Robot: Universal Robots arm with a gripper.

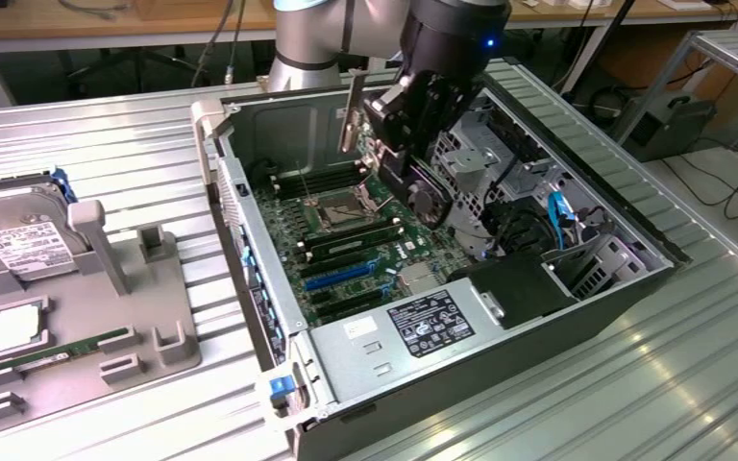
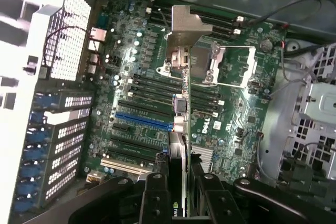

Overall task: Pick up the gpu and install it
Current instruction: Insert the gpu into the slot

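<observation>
The claw (image 2: 179, 196) pinched the gpu (image 2: 178, 150) edge-on above the green motherboard (image 2: 142, 103) inside the open metal case (image 1: 369, 351). The card's fan face was in plain view, and its thin silvery bracket jutted out beyond the claw.

Dark gpu (image 2: 181, 108) upright above motherboard (image 2: 137, 61)

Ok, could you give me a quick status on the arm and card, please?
Tool shut on graphics card. Card on edge over the motherboard inside the open case, not yet in a slot. Nothing seen blocking the slots.
</observation>
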